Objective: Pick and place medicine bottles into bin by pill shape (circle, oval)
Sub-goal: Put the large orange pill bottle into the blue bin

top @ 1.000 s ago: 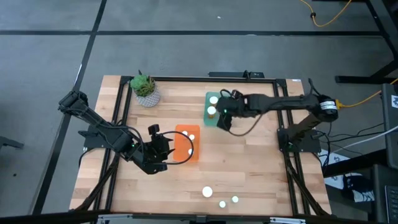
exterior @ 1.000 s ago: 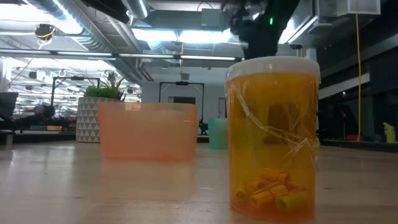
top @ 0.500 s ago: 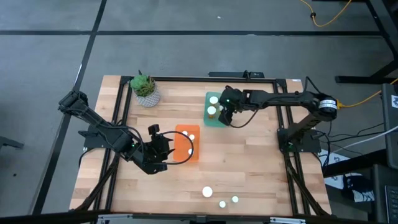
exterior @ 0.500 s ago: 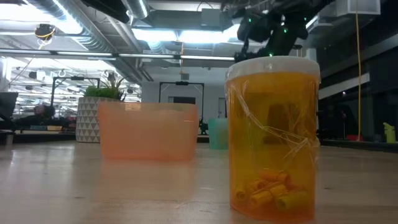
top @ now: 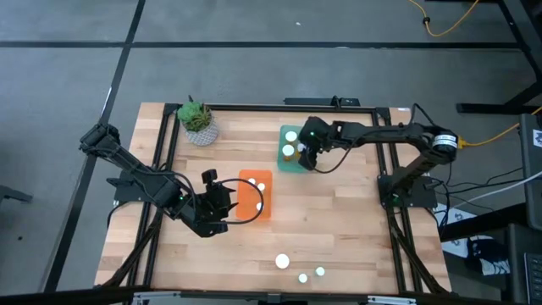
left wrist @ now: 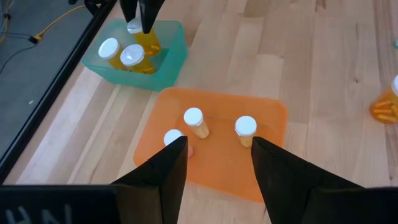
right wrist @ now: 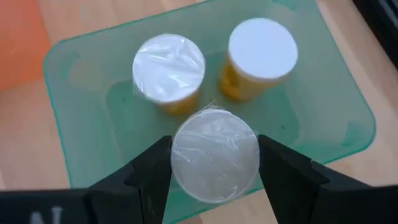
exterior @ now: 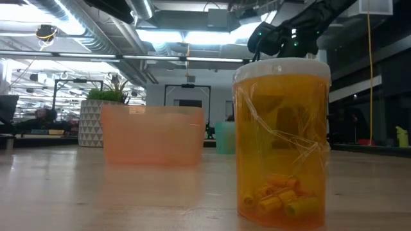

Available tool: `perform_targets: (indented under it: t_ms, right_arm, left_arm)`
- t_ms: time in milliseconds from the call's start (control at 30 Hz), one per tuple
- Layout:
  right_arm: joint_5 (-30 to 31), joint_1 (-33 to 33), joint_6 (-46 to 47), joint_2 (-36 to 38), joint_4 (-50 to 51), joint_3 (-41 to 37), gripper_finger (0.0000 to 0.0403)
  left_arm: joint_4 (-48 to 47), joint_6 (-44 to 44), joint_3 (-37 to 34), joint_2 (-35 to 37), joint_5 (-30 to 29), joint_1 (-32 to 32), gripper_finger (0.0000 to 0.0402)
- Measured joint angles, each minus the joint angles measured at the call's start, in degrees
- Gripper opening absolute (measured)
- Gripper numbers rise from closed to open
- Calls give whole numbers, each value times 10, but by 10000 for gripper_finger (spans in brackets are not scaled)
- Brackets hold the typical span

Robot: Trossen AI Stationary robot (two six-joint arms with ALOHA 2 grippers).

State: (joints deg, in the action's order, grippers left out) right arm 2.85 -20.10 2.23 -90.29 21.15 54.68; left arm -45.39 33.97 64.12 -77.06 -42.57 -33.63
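right gripper point(right wrist: 214, 163) clamps a bottle point(right wrist: 214, 155) over the green bin point(right wrist: 348, 106), poised to drop it beside two bottles there | left gripper point(left wrist: 214, 165) partly open, empty, above orange bin point(left wrist: 273, 112) holding three | three bottles point(top: 282, 262) loose on table | no legible labels

Two dark jointed arms with black fingers point(right wrist: 149, 177), one lit by a small green light (right arm)

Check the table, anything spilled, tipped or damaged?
Nothing spilled or tipped. The closest bottle in the low view has crinkled clear film around it. The right gripper holds a bottle over the green bin; the orange bin bottles stand upright.
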Motion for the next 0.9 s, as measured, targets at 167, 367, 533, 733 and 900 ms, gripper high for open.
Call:
perform_targets:
  t_ms: [167,367,533,733,900]
  right_arm:
    - [1,0,-38,-28,-5,0,214]
    - [5,0,-40,-35,-31,0,214]
    - [5,0,-38,-33,-33,7,214]
    - [5,0,-25,-33,-26,7,230]
    - [5,0,-25,-33,-25,7,260]
  left_arm:
    - [0,0,0,0,0,0,171]
    - [0,0,0,0,0,0,171]
    - [0,0,0,0,0,0,171]
    - [0,0,0,0,0,0,171]
    - [0,0,0,0,0,0,171]
